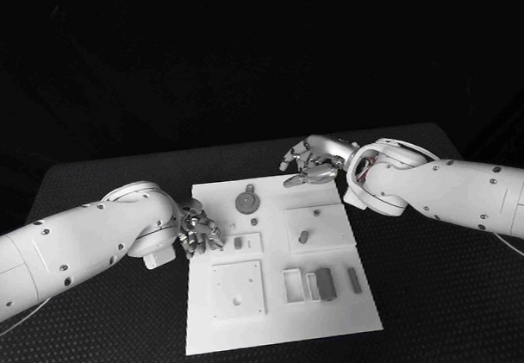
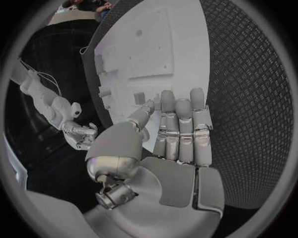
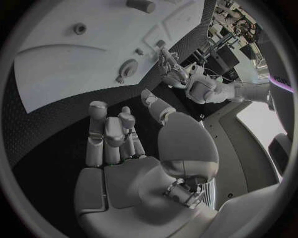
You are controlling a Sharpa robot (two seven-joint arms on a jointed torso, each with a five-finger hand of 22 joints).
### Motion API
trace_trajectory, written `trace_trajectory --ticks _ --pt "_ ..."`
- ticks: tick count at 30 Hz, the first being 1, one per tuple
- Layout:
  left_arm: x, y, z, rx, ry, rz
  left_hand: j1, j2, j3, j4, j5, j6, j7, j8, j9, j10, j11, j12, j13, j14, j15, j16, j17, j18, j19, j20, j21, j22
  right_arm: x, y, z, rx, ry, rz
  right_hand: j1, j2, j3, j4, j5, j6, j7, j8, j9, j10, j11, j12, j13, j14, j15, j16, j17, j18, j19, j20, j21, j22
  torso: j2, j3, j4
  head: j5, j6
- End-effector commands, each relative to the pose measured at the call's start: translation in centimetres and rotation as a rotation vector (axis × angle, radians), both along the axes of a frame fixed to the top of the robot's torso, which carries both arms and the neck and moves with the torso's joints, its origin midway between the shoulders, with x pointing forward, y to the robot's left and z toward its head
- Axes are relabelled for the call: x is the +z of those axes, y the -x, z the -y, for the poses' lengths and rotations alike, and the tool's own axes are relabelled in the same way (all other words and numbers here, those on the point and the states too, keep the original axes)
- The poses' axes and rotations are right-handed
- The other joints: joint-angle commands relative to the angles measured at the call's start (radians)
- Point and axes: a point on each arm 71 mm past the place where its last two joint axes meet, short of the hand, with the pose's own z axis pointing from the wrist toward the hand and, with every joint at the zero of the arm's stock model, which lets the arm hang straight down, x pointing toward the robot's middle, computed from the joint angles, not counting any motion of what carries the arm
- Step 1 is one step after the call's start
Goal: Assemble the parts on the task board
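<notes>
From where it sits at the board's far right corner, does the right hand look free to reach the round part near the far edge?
Probably yes. The right hand holds nothing, and the round part lies uncovered on the task board, with bare board between them.

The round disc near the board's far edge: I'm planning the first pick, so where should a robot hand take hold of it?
By its rim, from above: the round disc lies flat on the board, so only its edge offers opposing sides.
</notes>
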Motion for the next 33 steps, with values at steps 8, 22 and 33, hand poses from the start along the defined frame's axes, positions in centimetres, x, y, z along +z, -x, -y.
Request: trace_trajectory --ticks 8,22,33 --pt "-0.3 0.0 -0.7 0.035 0.031 -0.070 0.009 0.001 -0.001 -0.005 0.003 0.005 -0.001 0.001 0.000 -0.002 -0.006 0.005 0.002 0.002 -0.002 0.005 0.000 0.007 0.001 0.001 0.001 0.004 -0.1 0.0 0.0 0.009 0.005 -0.008 -0.004 -0.007 0.002 0.007 0.003 -0.012 0.019 0.002 -0.002 -0.007 0.001 0.004 -0.001 -0.007 -0.001 -0.004 -0.001 0.038 0.000 -0.004 -0.004 0.018 0.000 0.0003 -0.0007 -0.001 -0.001" --pt "0.2 -0.2 -0.6 0.012 0.017 -0.077 0.018 0.001 0.000 -0.005 0.003 0.005 -0.001 0.000 0.000 -0.003 -0.006 0.005 0.003 0.000 -0.002 0.006 -0.001 0.007 0.000 0.000 0.000 0.007 -0.1 -0.1 0.0 0.007 0.006 -0.009 -0.004 -0.007 0.001 0.007 0.002 -0.012 0.019 0.002 -0.002 -0.008 0.001 0.004 -0.001 -0.007 -0.001 -0.004 -0.001 0.038 0.000 -0.004 -0.004 0.018 0.000 0.0007 0.0003 -0.003 -0.001" --pt "0.3 -0.3 0.2 -0.039 -0.034 -0.045 0.020 -0.001 0.000 -0.005 0.003 0.005 -0.001 0.000 0.000 -0.003 -0.006 0.006 0.003 0.000 -0.002 0.007 -0.001 0.007 0.000 0.000 0.000 0.008 -0.2 -0.1 -0.1 0.008 0.006 -0.011 -0.004 -0.007 0.001 0.007 0.003 -0.012 0.019 0.002 -0.002 -0.008 0.001 0.004 -0.002 -0.007 -0.001 -0.005 -0.001 0.038 0.000 -0.004 -0.004 0.018 0.000 0.0016 0.0001 -0.002 -0.002"
